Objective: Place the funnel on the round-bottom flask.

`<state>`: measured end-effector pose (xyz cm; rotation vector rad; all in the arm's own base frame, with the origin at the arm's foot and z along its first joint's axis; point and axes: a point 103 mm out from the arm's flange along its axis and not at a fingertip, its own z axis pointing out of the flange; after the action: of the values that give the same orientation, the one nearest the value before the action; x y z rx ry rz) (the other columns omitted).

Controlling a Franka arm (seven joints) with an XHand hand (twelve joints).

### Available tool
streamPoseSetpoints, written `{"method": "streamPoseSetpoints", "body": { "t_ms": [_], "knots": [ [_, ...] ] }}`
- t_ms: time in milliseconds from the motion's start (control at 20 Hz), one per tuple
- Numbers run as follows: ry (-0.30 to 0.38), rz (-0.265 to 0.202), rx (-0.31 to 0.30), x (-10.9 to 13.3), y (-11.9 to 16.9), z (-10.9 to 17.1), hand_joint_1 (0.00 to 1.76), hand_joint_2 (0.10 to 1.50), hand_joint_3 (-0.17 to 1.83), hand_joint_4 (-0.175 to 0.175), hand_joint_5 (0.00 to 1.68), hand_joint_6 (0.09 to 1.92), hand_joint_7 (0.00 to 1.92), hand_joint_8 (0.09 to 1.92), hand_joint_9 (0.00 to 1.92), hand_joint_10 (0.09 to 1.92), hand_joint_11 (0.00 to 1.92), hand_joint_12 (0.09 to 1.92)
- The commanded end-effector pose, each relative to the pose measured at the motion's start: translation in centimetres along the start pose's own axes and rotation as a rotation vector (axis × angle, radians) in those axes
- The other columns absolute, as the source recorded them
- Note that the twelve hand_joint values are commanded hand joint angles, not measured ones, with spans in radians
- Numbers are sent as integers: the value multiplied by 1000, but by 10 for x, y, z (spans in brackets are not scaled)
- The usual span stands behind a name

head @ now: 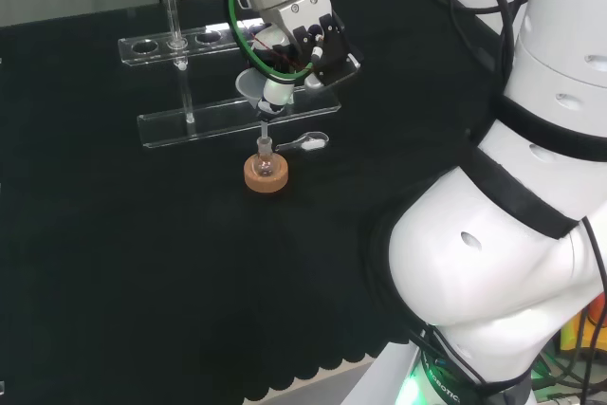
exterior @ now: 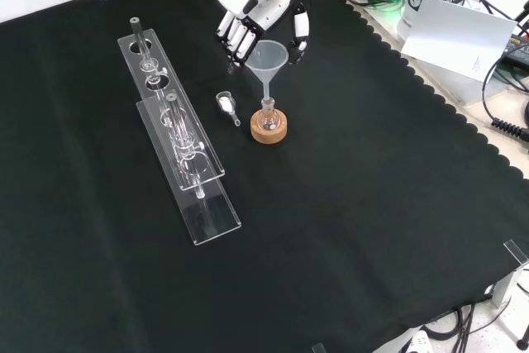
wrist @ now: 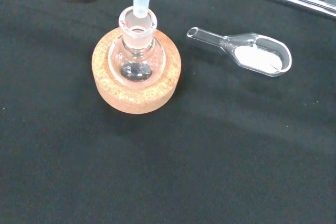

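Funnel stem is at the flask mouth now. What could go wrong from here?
1. The hand is curled on the funnel; a tilted release could tip the small flask off its cork ring.
2. The stem looks barely inside the neck, so it may pop out.
3. The scoop of white powder lies close by and could get knocked.

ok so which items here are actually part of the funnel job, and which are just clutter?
In the job:
- funnel, stem tip at the flask's mouth
- round-bottom flask
- cork ring under the flask
- hand, fingers around the funnel

Just lying about:
- glass scoop holding white powder, beside the flask
- clear tube rack with its tubes
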<state>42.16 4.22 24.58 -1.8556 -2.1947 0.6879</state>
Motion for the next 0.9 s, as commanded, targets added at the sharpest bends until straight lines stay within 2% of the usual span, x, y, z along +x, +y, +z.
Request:
{"method": "streamPoseSetpoints", "body": {
  "t_ms": [50,250,400,600,700,900],
  "knots": [
    [-1,-4,7,0,0,1,833,694,670,-29,506,87,418,691,572,583,315,1333],
    [-17,-2,16,6,1,1,834,694,670,-29,507,87,418,691,573,583,315,1333],
    [-1,-17,13,0,2,3,834,694,670,-29,507,87,418,692,573,583,316,1333],
    [-9,3,23,2,3,4,834,694,671,-29,507,87,418,692,573,583,316,1333],
    [-14,3,29,7,5,5,834,694,671,-29,508,87,418,692,573,583,316,1333],
    [-2,-3,23,0,6,8,835,694,671,-29,508,87,418,692,573,583,316,1332]
  ]
}}
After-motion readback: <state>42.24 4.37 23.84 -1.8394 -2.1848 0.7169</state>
